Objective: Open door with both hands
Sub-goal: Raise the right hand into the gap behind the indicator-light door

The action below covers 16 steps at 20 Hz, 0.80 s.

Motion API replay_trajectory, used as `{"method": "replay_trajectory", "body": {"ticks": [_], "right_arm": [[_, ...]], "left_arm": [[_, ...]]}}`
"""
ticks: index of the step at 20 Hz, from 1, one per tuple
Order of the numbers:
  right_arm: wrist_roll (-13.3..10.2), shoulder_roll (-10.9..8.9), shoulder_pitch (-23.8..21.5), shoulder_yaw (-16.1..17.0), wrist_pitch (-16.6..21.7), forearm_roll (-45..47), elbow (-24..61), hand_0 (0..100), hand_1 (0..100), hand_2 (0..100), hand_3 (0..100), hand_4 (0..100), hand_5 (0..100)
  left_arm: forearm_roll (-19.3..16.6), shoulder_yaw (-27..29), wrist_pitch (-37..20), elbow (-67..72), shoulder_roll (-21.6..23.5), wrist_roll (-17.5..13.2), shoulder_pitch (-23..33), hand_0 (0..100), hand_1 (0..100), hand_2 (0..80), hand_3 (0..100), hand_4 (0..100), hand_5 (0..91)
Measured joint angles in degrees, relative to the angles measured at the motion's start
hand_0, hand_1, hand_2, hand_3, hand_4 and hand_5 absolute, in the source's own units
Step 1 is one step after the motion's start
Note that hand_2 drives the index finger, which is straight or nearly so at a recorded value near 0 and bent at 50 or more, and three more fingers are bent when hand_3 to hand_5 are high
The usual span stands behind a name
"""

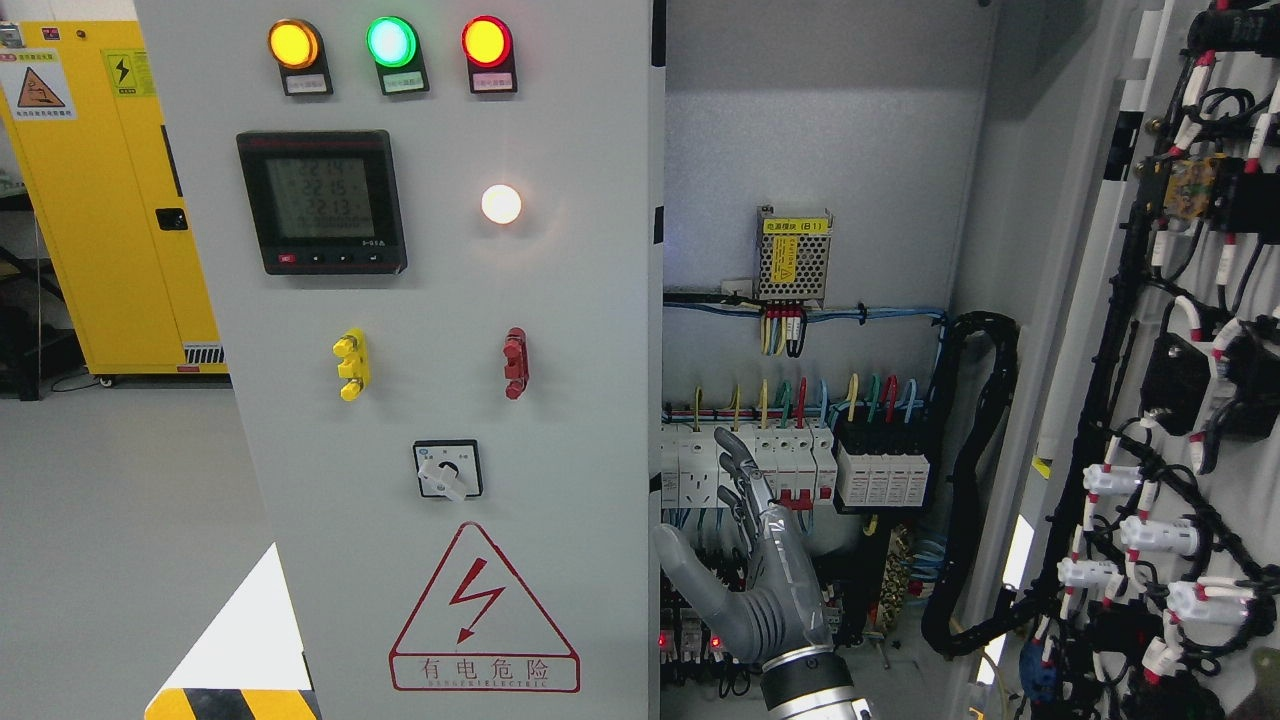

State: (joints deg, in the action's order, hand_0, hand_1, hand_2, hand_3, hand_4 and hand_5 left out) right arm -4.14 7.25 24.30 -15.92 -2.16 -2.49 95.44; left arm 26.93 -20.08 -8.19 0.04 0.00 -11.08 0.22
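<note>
A grey electrical cabinet fills the head view. Its left door (450, 300) is closed and carries four lamps, a meter, a rotary switch and a red hazard triangle. The right door (1180, 400) is swung wide open to the right, showing its wired inner face. My right hand (735, 520) rises from the bottom edge right of the middle. Its back faces me, with the fingers spread and pointing up and holding nothing. It hangs in the open doorway, just right of the left door's edge (655, 450), in front of a row of breakers (800, 465).
Inside the cabinet are a small power supply (793, 255), coloured wires and a black cable conduit (985, 450) looping to the open door. A yellow storage cabinet (110, 200) stands at the far left on grey floor. A striped floor marking (230, 700) lies at the lower left.
</note>
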Motion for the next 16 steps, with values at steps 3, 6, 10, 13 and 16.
{"method": "replay_trajectory", "body": {"ticks": [3, 6, 10, 13, 16], "right_arm": [[0.05, 0.08, 2.26, 0.60, -2.09, 2.20, -1.61, 0, 50, 4, 0, 0, 0], [0.13, 0.14, 4.01, 1.08, -4.08, 4.34, -2.74, 0, 50, 4, 0, 0, 0], [0.34, 0.19, 5.69, 1.60, -4.90, 6.02, -3.94, 0, 50, 4, 0, 0, 0], [1.03, 0.21, 6.76, 1.86, -5.17, 6.79, -4.60, 0, 50, 4, 0, 0, 0], [3.20, 0.25, 7.72, 2.15, -5.29, 7.19, -5.21, 0, 50, 4, 0, 0, 0]], "left_arm": [[0.03, 0.01, -0.15, -0.01, 0.00, 0.00, -0.11, 12, 56, 0.0, 0, 0, 0.0], [0.06, 0.05, 0.05, -0.01, 0.00, 0.00, -0.15, 12, 56, 0.0, 0, 0, 0.0], [0.16, 0.08, 0.28, -0.02, 0.00, 0.00, -0.19, 12, 56, 0.0, 0, 0, 0.0], [0.28, 0.09, 0.42, -0.03, 0.00, 0.00, -0.20, 12, 56, 0.0, 0, 0, 0.0], [0.38, 0.10, 0.46, -0.03, 0.00, 0.00, -0.20, 12, 56, 0.0, 0, 0, 0.0]]}}
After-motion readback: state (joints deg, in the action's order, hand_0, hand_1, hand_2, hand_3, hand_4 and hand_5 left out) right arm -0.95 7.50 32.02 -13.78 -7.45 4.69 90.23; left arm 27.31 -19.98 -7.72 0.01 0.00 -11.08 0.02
